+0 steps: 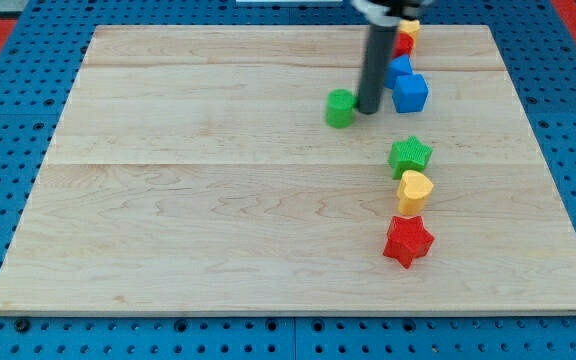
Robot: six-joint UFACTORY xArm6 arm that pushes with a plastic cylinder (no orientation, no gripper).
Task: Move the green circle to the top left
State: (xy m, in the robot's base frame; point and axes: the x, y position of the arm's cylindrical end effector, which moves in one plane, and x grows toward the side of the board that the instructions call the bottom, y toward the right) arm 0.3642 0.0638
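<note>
The green circle (340, 108) lies on the wooden board (218, 190), right of centre in the upper half. My tip (368, 110) is just to the circle's right, touching or almost touching its edge. The dark rod rises from there to the view's top. The board's top left corner is far off to the circle's left.
A blue cube (410, 93) and a second blue block (399, 68) lie right of the rod. A red block (403, 44) and a yellow block (409, 28) lie above them, partly hidden. A green star (410, 156), yellow heart (415, 189) and red star (408, 241) line up below.
</note>
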